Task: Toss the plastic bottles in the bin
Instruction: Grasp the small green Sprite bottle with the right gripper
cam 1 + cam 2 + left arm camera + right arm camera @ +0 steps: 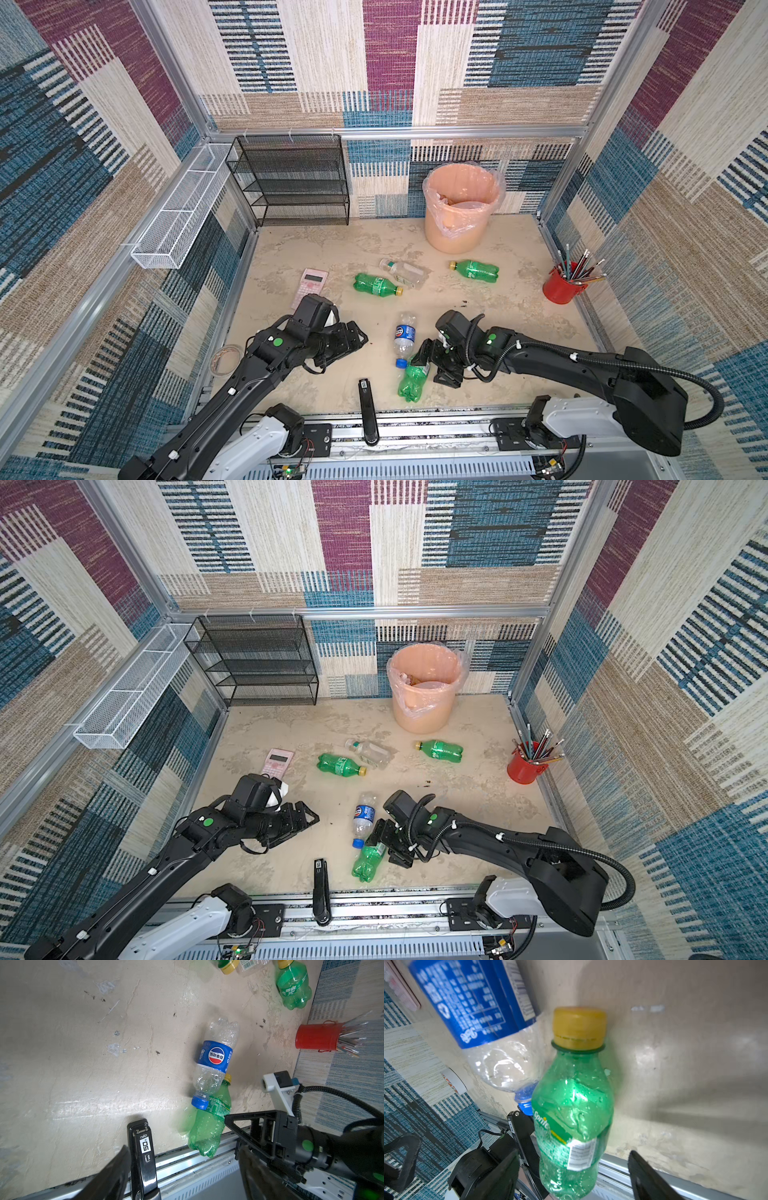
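While the right gripper sits well away from the bin, at the front table edge, its jaws stand wide on either side of a green bottle lying there, with a gap on each side and no grip. This bottle has a yellow cap, and its upper body touches the blue cap of a clear blue-label bottle, which lies flat a bit closer to the bin. Left gripper hovers far from the bin on the front-left, jaws spread, nothing held. Three more bottles lie flat just in front of the bin: a green one nearest it, a clear white-cap one to the bin's front-left, and another green one beside that and touching or nearly touching it, can't tell which. Bin stands upright at the back wall with a clear bag liner folded over its rim; contents too unclear to call. Pink calculator lies further left of the bin, red pencil cup to the bin's front-right, black stapler farthest from the bin at the front edge.
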You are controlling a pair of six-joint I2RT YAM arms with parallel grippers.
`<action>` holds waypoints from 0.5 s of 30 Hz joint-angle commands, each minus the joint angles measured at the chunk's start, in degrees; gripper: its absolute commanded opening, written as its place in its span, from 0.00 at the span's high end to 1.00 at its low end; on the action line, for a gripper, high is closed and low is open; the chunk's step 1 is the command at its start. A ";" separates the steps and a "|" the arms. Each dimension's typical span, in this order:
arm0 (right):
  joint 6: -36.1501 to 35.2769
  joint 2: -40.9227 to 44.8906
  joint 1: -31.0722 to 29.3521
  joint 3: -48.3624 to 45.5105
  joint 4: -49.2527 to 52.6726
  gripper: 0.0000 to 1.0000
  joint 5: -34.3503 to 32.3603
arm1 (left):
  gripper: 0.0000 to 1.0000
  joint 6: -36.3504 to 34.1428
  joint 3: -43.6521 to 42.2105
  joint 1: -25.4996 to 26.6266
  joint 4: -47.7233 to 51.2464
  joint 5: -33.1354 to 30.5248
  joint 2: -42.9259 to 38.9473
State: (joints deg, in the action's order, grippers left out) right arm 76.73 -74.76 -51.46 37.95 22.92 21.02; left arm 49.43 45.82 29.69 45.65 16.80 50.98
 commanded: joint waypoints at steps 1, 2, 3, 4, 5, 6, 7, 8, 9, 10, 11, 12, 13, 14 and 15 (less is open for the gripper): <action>3.19 -1.08 -0.90 -0.32 -3.51 0.17 -1.74 | 0.17 -2.53 -0.04 -0.07 0.49 1.04 -0.14; 3.50 -1.34 -1.07 -0.55 -4.20 0.18 -1.71 | 0.17 -2.80 0.14 -0.08 0.59 1.13 -0.05; 3.88 -1.67 -1.25 -0.97 -4.92 0.19 -1.76 | 0.17 -3.10 0.31 -0.07 0.58 1.30 0.11; 4.03 -2.10 -1.33 -1.10 -5.45 0.19 -1.77 | 0.17 -3.27 0.41 -0.07 0.66 1.37 0.18; 4.14 -2.65 -1.38 -1.15 -5.88 0.20 -1.76 | 0.17 -3.31 0.49 -0.07 0.71 1.44 0.26; 4.20 -3.27 -1.40 -1.15 -6.41 0.21 -1.77 | 0.17 -3.55 0.51 -0.07 0.71 1.53 0.28; 4.22 -3.79 -1.45 -1.26 -6.92 0.22 -1.68 | 0.17 -3.55 0.50 -0.07 0.74 1.48 0.27; 4.22 -4.31 -1.45 -1.27 -7.46 0.22 -1.59 | 0.17 -3.63 0.50 -0.08 0.70 1.51 0.15; 4.27 -4.80 -1.47 -1.23 -7.89 0.23 -1.58 | 0.17 -3.59 0.41 -0.10 0.71 1.48 0.03; 4.24 -5.16 -1.52 -1.31 -8.21 0.24 -1.57 | 0.17 -3.64 0.39 -0.12 0.69 1.48 -0.15; 4.15 -5.47 -1.48 -1.41 -8.33 0.25 -1.57 | 0.17 -3.51 0.32 -0.07 0.82 1.35 -0.18; 4.13 -5.79 -1.48 -1.41 -8.35 0.27 -1.75 | 0.17 -3.50 0.23 -0.07 0.82 1.36 -0.40; 4.23 -5.82 -1.51 -1.52 -8.38 0.28 -1.92 | 0.17 -3.50 0.31 -0.07 0.80 1.33 -0.50; 4.22 -5.81 -1.47 -1.74 -8.42 0.30 -2.09 | 0.17 -3.50 0.32 -0.07 0.96 1.17 -0.52; 4.38 -5.63 -1.49 -1.91 -8.43 0.31 -2.33 | 0.17 -3.54 0.41 -0.07 0.94 1.06 -0.61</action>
State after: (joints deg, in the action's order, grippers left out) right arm 80.09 -80.31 -52.86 36.42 15.57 20.32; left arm 47.57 45.87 29.67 45.89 18.02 50.61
